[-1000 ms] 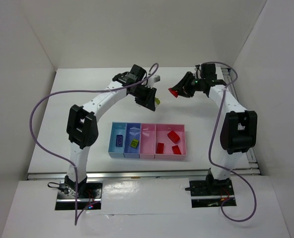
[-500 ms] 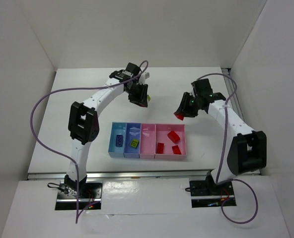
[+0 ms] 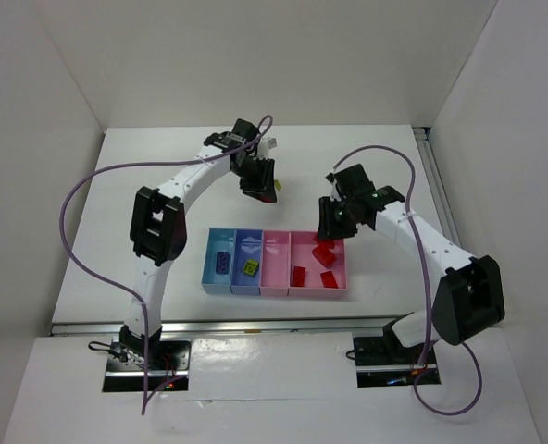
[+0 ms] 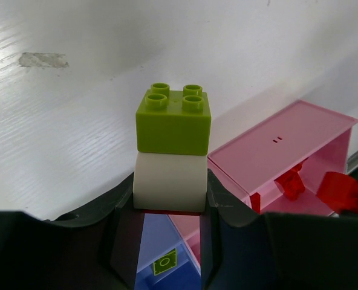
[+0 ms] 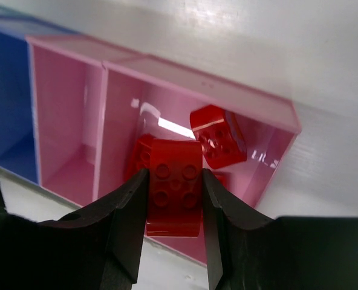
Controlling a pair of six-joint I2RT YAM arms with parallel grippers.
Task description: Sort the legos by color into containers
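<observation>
My left gripper (image 3: pixel 259 182) is shut on a stack of legos behind the trays. In the left wrist view (image 4: pixel 170 196) the fingers pinch a pale brick (image 4: pixel 169 180) with a yellow-green brick (image 4: pixel 173 119) on it and a red sliver under it. My right gripper (image 3: pixel 328 227) is shut on a red brick (image 5: pixel 174 187), held over the wide pink tray (image 5: pixel 276 115), which holds red bricks (image 5: pixel 218 136). The light blue tray (image 3: pixel 210 277) holds a dark blue brick (image 3: pixel 222 262). The darker blue tray (image 3: pixel 241 280) holds a yellow-green brick (image 3: pixel 252 267).
The narrow pink tray (image 3: pixel 276 277) stands between the darker blue one and the wide pink one (image 3: pixel 341 242); I see nothing in it. Purple cables loop from both arms. White walls close in the table at the back and sides.
My right arm has swung from the back of the table forward, carrying the red brick over the wide pink tray. My left gripper shifted slightly left and back with its stack.
</observation>
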